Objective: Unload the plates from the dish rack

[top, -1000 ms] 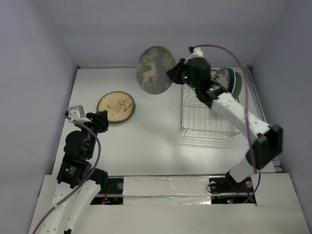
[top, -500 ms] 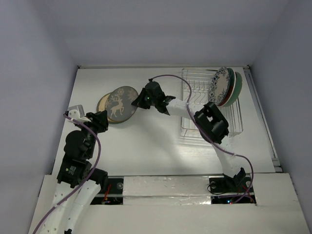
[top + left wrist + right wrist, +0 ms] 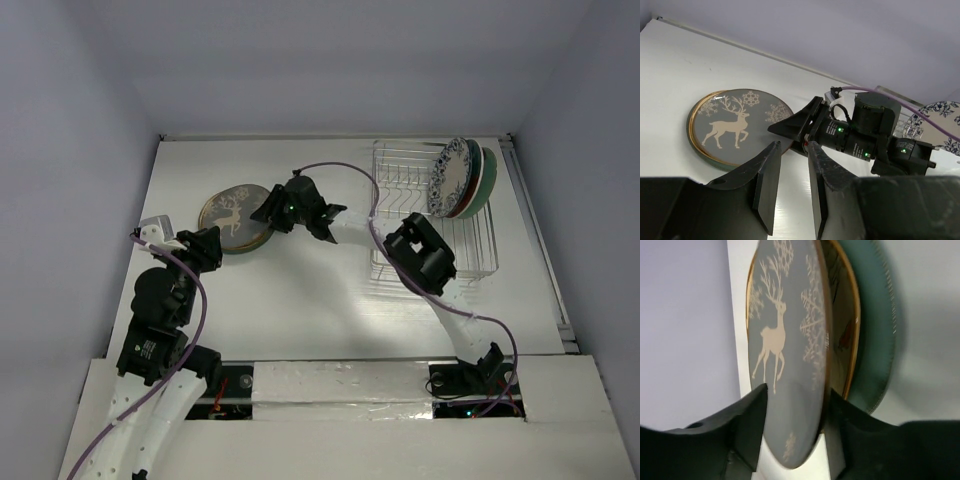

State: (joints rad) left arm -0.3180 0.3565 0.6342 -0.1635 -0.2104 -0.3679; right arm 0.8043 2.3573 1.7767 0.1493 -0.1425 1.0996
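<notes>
Stacked plates (image 3: 232, 217) left (rack (image 3: 476, 246) right)

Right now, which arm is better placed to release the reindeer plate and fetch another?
Right. The right pincer straddles the rim of the round grey reindeer plate, and the metal wire dish rack stands on the right arm's side. The left pincer holds nothing.

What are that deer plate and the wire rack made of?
The deer plate looks like glazed ceramic: a smooth grey face with a crisp cream deer print, though melamine is possible. The dish rack looks like thin metal wire, bright and chrome-like.
</notes>
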